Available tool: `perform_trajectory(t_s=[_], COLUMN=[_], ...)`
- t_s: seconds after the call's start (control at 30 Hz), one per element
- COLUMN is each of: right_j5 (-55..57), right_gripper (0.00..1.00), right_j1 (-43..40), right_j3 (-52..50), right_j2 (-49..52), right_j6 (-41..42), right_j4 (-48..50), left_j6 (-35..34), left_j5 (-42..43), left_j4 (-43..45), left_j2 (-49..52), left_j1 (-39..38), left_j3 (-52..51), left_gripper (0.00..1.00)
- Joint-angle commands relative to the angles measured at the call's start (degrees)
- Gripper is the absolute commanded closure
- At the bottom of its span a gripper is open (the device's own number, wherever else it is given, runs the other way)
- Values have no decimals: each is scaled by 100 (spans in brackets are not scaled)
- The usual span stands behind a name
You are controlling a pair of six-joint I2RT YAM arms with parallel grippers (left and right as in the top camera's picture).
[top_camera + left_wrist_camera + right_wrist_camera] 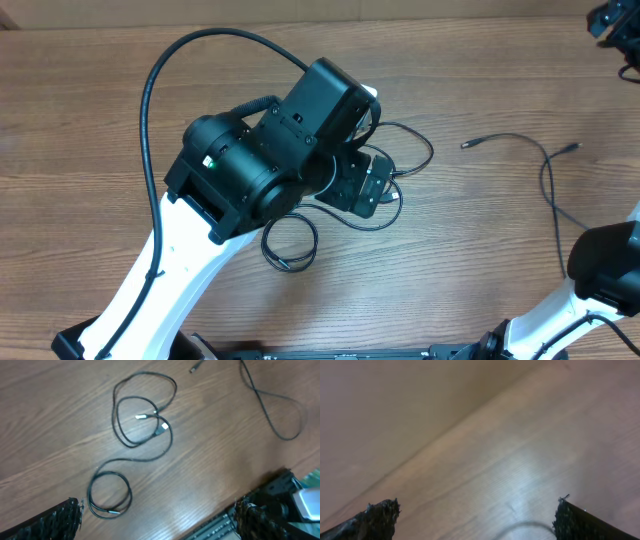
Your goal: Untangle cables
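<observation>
Left pincer (157, 507), fingers spread wide, is hovering above the tangled cables (161, 427); right pincer (476, 505), equally spread, is hanging over the counter (545, 435), well away from them.

On the table (80, 120), the tangled cables (161, 429) lie near the middle, partly under the left arm (260, 170). One coil (90, 496) trails toward the robot. Another cable (546, 180) lies well apart, to the right.
</observation>
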Motion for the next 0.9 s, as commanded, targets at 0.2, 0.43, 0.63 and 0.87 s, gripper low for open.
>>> perform_trajectory(t_s=[0.2,0.43,0.63,0.87], right_j5=[-1005,-841,459,1683], right_gripper=[0,0,0,0], right_j1=[4,4,-39,-164], right_j3=[33,31,31,31], right_j2=[-70,-68,-68,-68], right_j6=[-48,-11,1386,4050], right_j4=[52,-1462,-2208,-2892], left_j6=[-120,-122,-192,-828], left_j5=[-461,-470,-468,-446], left_j4=[402,479,321,-11], left_j2=[-4,-2,-4,-33], left_j1=[-2,42,39,37], left_j3=[83,83,83,83], left_gripper=[0,0,0,0])
